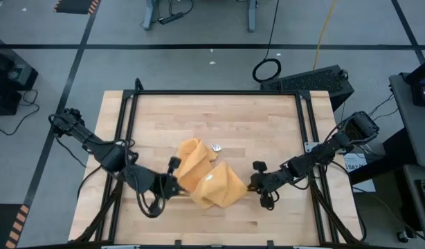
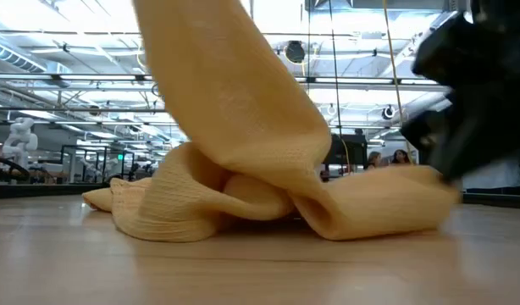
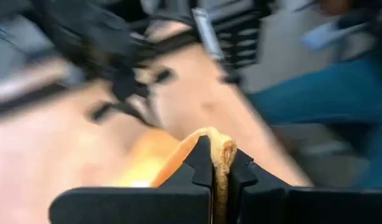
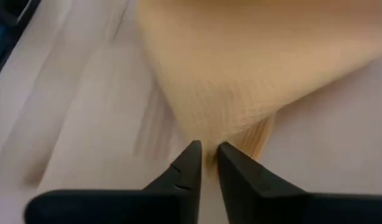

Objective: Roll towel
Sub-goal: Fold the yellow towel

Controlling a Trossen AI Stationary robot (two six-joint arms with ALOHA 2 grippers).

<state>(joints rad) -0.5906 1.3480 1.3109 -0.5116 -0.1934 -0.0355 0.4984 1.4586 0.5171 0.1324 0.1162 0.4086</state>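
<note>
**Item: mustard towel, bunched, rolling not yet evident**

Location: we find the towel point(image 1: 207, 174) on the wooden surface point(image 1: 212, 114), near the front-centre, between the two arms.

Condition: crumpled and folded over itself, not a roll. In the low view one part rises steeply upward while the rest lies in loose folds. We judge the task early: no tight coil shows, and flattening, aligning and rolling all appear left to do.

Orientation: from above, its long axis runs diagonally, from the far-left end to the near-right bulk; a small white tag point(image 1: 216, 147) lies just beside its far edge.

Left gripper point(image 3: 219, 167): at the towel's left side, fingers clamped on a fold of the cloth.

Right gripper point(image 4: 208, 158): at the towel's right edge, fingers slightly apart, tips at a corner of the cloth; we cannot tell whether they grip it.
</note>
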